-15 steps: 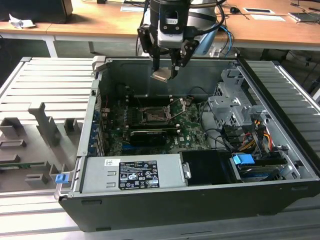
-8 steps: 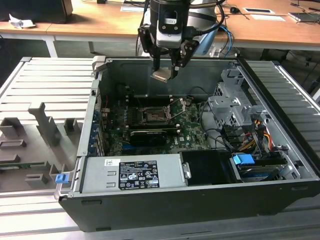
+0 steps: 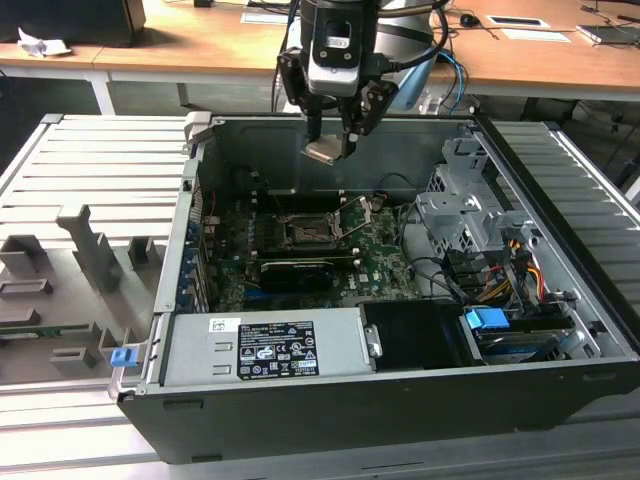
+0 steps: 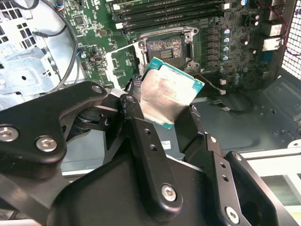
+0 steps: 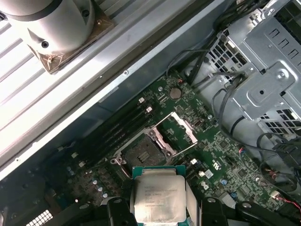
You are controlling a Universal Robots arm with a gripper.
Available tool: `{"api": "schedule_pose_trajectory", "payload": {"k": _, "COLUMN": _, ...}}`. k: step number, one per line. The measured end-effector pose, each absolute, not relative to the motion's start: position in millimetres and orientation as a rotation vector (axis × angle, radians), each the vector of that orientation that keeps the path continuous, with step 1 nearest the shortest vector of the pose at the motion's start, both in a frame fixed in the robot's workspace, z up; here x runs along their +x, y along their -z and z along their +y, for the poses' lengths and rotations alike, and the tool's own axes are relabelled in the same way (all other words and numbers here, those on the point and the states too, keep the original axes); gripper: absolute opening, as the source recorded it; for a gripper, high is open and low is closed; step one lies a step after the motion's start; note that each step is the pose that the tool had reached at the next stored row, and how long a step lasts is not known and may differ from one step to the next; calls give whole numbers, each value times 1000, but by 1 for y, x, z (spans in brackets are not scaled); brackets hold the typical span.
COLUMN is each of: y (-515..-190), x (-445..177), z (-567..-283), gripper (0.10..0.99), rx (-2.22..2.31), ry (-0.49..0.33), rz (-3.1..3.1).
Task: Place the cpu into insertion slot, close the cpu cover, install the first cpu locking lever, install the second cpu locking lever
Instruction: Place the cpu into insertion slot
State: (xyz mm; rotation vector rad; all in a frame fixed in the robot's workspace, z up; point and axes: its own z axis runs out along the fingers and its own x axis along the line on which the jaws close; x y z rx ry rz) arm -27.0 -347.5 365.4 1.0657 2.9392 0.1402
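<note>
The cpu [image 3: 323, 152] is a small flat square plate with a dull silvery-grey metal top and, as both wrist views show, a thin green border. The hand [image 3: 333, 143] is clamped on two opposite edges of it. It holds it in the air, a little tilted, over the far part of the open computer case [image 3: 300, 420], not yet in the insertion slot [image 3: 305, 232]. In the exterior view the arm comes down from above and the hand points straight downward, near the far wall of the case. The slot is a square black socket with a silvery rim, lying uncovered on the green circuit board [image 3: 380, 260]. In the first wrist view the cpu cover [image 5: 161, 141], a thin silvery frame with a large cut-out, stands swung open just beside the slot. The second wrist view shows the black fingers [image 4: 141, 132], made of smooth jointed links with round screws. The exterior view shows the grey ribbed desk [image 3: 100, 160] under the case.
</note>
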Motion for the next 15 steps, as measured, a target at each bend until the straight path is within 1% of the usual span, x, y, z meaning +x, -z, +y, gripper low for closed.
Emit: {"api": "schedule_pose_trajectory", "payload": {"k": 15, "y": -365, "x": -27, "z": -347, "gripper": 529, "rx": 1200, "ry": -139, "rz": 2882}}
